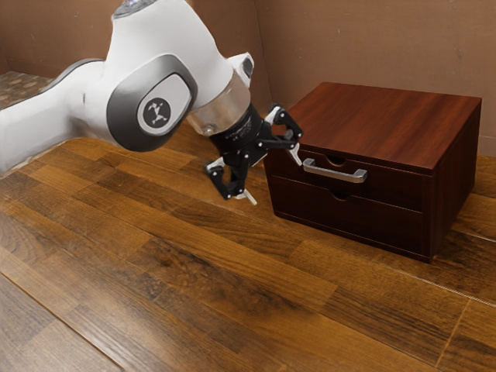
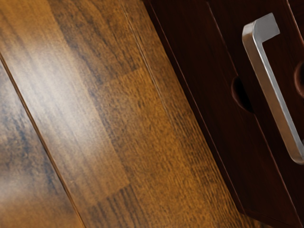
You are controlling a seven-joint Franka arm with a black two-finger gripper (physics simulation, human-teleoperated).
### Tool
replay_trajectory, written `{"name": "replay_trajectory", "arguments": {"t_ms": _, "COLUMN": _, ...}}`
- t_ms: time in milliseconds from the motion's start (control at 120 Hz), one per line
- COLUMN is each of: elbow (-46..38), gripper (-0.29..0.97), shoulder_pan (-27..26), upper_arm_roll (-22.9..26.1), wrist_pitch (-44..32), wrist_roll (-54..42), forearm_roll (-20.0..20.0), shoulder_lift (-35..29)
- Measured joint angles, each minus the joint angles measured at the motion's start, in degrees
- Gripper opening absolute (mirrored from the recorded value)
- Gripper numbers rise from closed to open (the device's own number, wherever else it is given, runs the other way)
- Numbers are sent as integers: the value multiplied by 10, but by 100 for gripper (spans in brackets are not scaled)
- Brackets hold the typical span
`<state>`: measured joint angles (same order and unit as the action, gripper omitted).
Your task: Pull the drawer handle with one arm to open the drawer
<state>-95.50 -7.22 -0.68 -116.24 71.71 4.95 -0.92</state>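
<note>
Two drawers front the cabinet [image 1: 387,116] on the tabletop [image 1: 194,271]; the upper drawer [image 1: 391,184], apparently shut, carries the silver handle [image 1: 335,172]. The hand [image 1: 273,177] hangs released, fingers spread, just off the handle's near end. Closing from there, I reckon it could catch only the bar's tip or the cabinet's corner, then slip off on the pull.

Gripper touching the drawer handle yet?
Cannot tell. In the exterior view the open gripper has its upper fingertip right at one end of the handle; neither gap nor contact shows plainly.
</note>
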Motion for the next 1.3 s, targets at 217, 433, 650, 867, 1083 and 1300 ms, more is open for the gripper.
{"name": "replay_trajectory", "arguments": {"t_ms": 217, "elbow": -32, "gripper": 68, "shoulder_pan": 0, "upper_arm_roll": -2, "wrist_pitch": -58, "wrist_roll": 47, "forearm_roll": 8, "shoulder_lift": 6}}
{"name": "replay_trajectory", "arguments": {"t_ms": 433, "elbow": 4, "gripper": 68, "shoulder_pan": -1, "upper_arm_roll": -3, "wrist_pitch": -91, "wrist_roll": 79, "forearm_roll": 9, "shoulder_lift": 50}}
{"name": "replay_trajectory", "arguments": {"t_ms": 650, "elbow": 38, "gripper": 68, "shoulder_pan": 3, "upper_arm_roll": -2, "wrist_pitch": -105, "wrist_roll": 101, "forearm_roll": 9, "shoulder_lift": 93}}
{"name": "replay_trajectory", "arguments": {"t_ms": 867, "elbow": 44, "gripper": 68, "shoulder_pan": 11, "upper_arm_roll": -3, "wrist_pitch": -116, "wrist_roll": 119, "forearm_roll": 8, "shoulder_lift": 107}}
{"name": "replay_trajectory", "arguments": {"t_ms": 1083, "elbow": 76, "gripper": 68, "shoulder_pan": 13, "upper_arm_roll": -3, "wrist_pitch": -126, "wrist_roll": 130, "forearm_roll": 7, "shoulder_lift": 132}}
{"name": "replay_trajectory", "arguments": {"t_ms": 1300, "elbow": 82, "gripper": 68, "shoulder_pan": 15, "upper_arm_roll": -3, "wrist_pitch": -132, "wrist_roll": 139, "forearm_roll": 7, "shoulder_lift": 143}}
